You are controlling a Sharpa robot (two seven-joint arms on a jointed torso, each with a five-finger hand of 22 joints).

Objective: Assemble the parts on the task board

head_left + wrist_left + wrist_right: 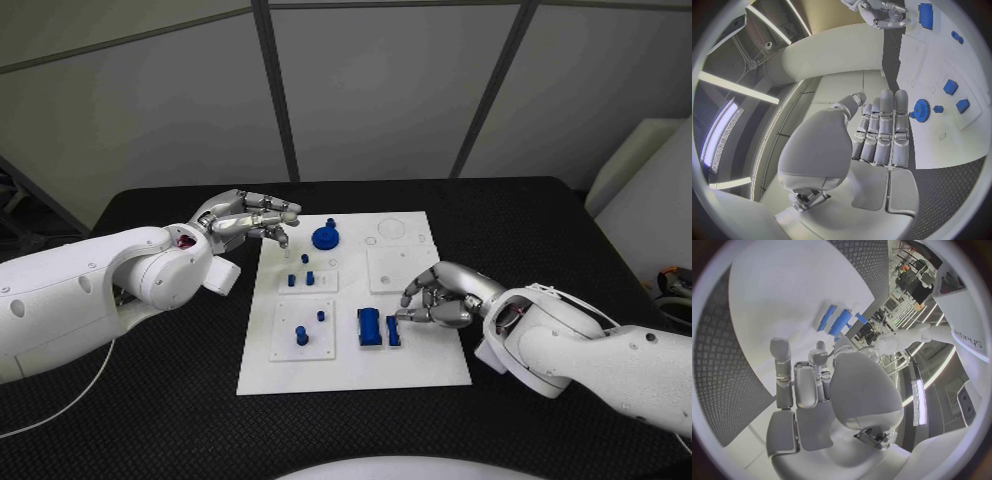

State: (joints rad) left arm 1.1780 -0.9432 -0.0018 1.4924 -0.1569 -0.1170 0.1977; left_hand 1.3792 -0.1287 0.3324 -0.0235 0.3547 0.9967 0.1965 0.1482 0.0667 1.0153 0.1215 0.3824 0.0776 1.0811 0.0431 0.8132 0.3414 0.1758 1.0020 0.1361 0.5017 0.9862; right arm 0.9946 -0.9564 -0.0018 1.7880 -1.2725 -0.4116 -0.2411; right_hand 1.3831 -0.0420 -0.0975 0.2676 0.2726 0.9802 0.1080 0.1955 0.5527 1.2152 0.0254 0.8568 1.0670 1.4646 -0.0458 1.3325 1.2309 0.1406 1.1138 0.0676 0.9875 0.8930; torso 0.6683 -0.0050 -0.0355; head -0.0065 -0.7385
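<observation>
Both hands (248, 218) (440, 297) empty — fingers loosely apart

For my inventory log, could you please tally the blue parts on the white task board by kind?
Blue gear: 1
Blue rectangular blocks: 2
Small blue pegs: 6
Total: 9

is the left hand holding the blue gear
No, the left hand hovers by the task board edge, and the blue gear sits apart on it.
</observation>
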